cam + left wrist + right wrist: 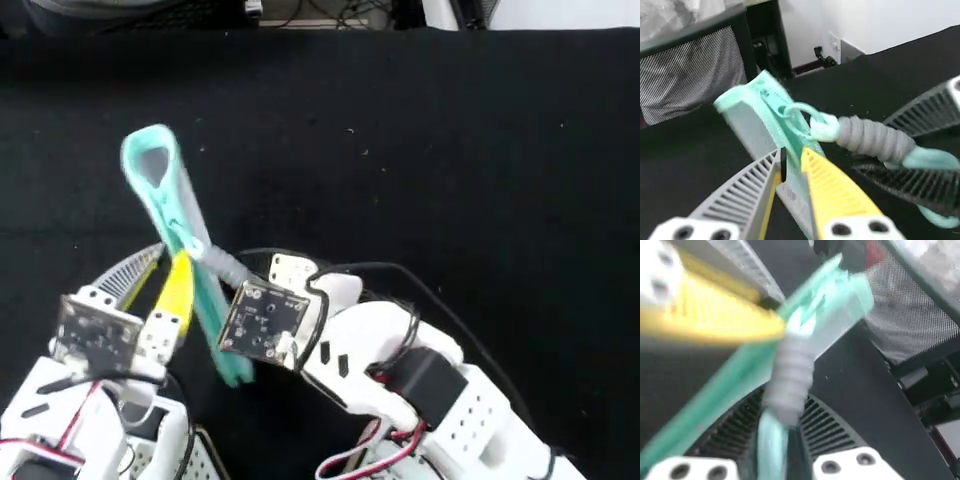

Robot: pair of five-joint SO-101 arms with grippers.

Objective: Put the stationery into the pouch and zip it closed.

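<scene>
The pouch (160, 185) hangs off the table (450, 150), held between my two grippers. Its long axis runs from close in by my arms out and away to the far left in the high view. The far looped end is free, and the near end sits tucked between my wrists.

Partway along its length the grey ribbed pull (872, 137) sticks out sideways toward my right arm. My right gripper (870, 145) is clamped on that pull, with the teal cord trailing back between its fingers. My left gripper (792, 155), grey finger and yellow finger together, is pinched on the pouch's edge just beside the slider, so both grips crowd the same spot.

I judge the coming move to be a draw along the long axis, with the right arm pulling and the left anchoring. I cannot tell which end closes the zip, or whether the stationery is inside.

The table is black cloth and bare around us. Beyond it are a mesh panel (685, 75) and a white wall.
</scene>
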